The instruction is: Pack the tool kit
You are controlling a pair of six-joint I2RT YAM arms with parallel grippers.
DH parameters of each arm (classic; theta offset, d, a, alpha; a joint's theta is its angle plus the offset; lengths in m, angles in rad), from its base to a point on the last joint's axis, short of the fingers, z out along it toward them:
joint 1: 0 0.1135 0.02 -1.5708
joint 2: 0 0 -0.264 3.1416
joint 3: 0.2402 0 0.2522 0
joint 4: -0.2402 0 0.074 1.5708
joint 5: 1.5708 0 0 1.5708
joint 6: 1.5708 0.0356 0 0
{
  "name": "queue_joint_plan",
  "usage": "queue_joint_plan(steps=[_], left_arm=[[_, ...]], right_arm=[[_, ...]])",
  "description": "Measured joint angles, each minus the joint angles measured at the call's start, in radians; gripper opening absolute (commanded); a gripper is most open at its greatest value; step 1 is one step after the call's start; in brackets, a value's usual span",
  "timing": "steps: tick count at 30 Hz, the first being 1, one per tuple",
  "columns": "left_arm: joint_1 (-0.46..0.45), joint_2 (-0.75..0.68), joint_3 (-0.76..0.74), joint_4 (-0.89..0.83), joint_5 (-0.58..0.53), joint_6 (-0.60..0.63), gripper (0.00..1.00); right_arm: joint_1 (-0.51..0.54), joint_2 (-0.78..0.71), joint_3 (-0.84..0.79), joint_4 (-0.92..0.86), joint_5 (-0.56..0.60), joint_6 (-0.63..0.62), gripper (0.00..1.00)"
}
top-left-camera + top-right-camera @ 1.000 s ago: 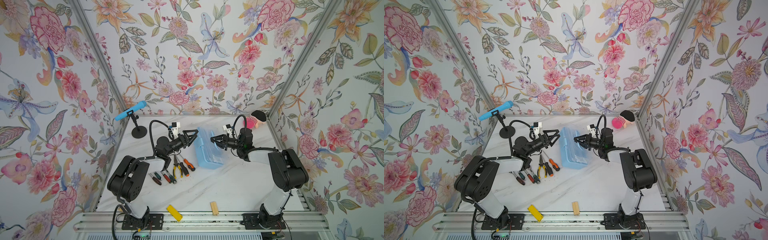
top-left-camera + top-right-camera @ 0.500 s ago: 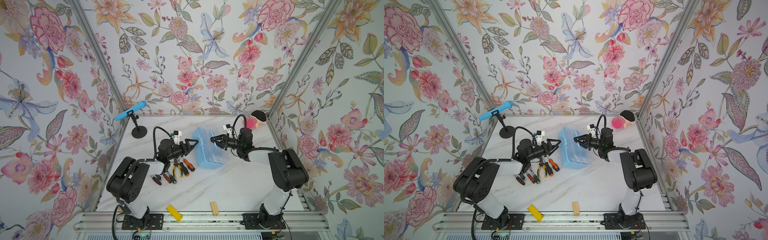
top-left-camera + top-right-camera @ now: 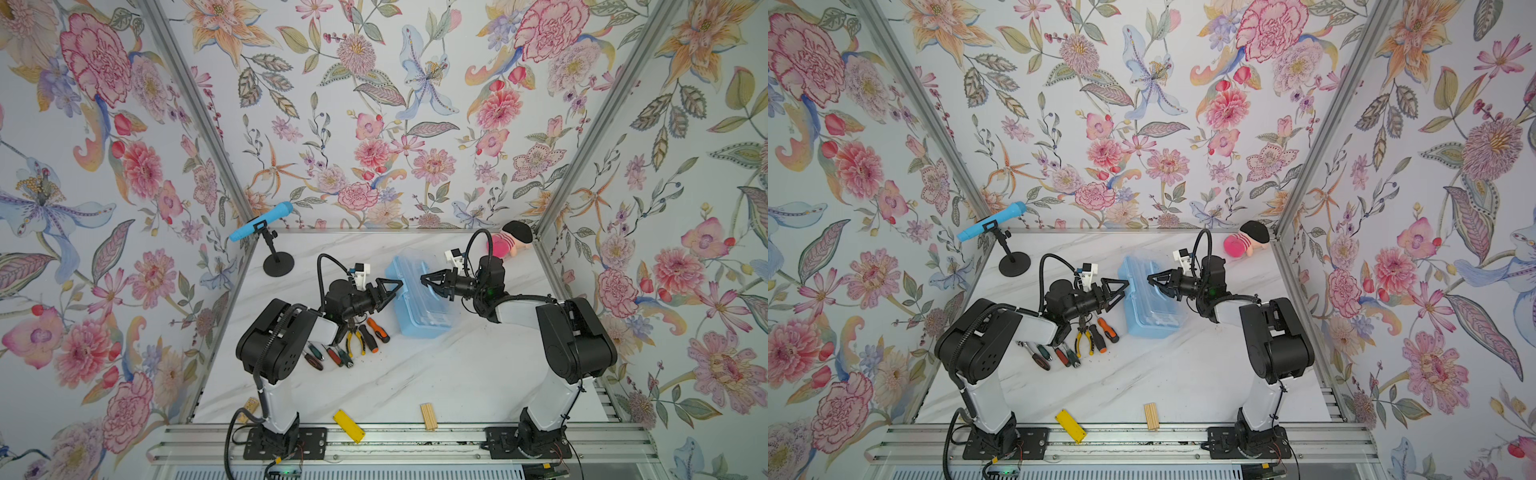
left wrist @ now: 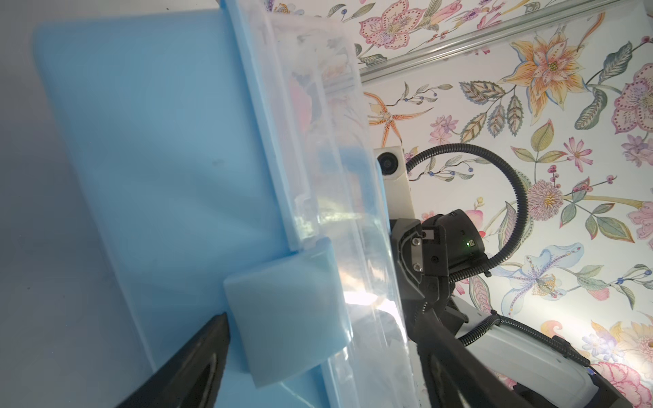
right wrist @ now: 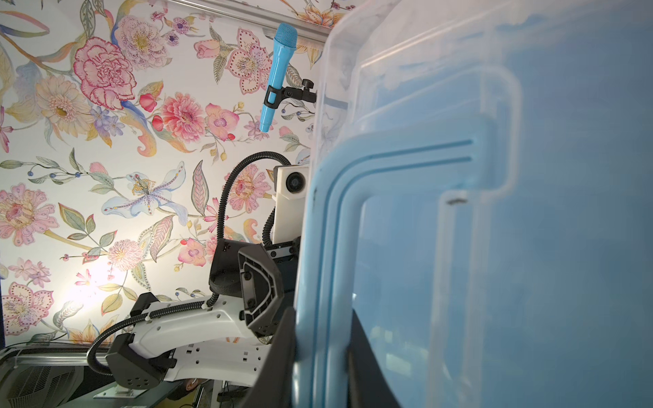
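Note:
The light-blue tool kit box (image 3: 424,311) with its clear lid stands mid-table in both top views (image 3: 1150,316). My right gripper (image 3: 428,280) is shut on the box's blue handle (image 5: 332,247), a finger on each side of it (image 5: 325,364). At the box's left edge, my left gripper (image 3: 395,286) is open. In the left wrist view its jaws straddle the blue latch (image 4: 286,318) and the lid's rim, one fingertip (image 4: 212,335) right beside the latch. Yellow-handled pliers (image 3: 353,338) and orange-black screwdrivers (image 3: 378,328) lie loose left of the box, under the left arm.
A blue microphone on a black stand (image 3: 261,226) is at the back left. A pink plush toy (image 3: 509,243) lies in the back right corner. A flat yellow block (image 3: 349,424) and a ridged wooden block (image 3: 429,415) sit at the front edge.
My left gripper has moved right and down to the box's latch side, still open. The right gripper has stayed shut on the handle and the box's front end has shifted slightly right.

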Motion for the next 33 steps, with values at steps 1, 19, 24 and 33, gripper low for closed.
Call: queue_joint_plan(steps=[1, 19, 24, 33], left_arm=[[-0.001, 0.013, 0.006, 0.021, 0.001, -0.017, 0.86], [0.014, 0.096, -0.002, 0.247, 0.029, -0.374, 0.88], [0.016, 0.08, -0.002, 0.239, 0.043, -0.399, 0.88], [0.026, 0.012, 0.008, 0.254, 0.098, -0.441, 0.88]], right_arm=[[-0.003, 0.0, 0.003, -0.005, -0.002, -0.003, 0.0], [-0.024, 0.014, 0.03, -0.059, -0.033, -0.056, 0.0], [-0.033, 0.025, 0.03, -0.055, -0.045, -0.056, 0.0], [-0.028, 0.027, 0.049, -0.082, -0.04, -0.079, 0.0]])
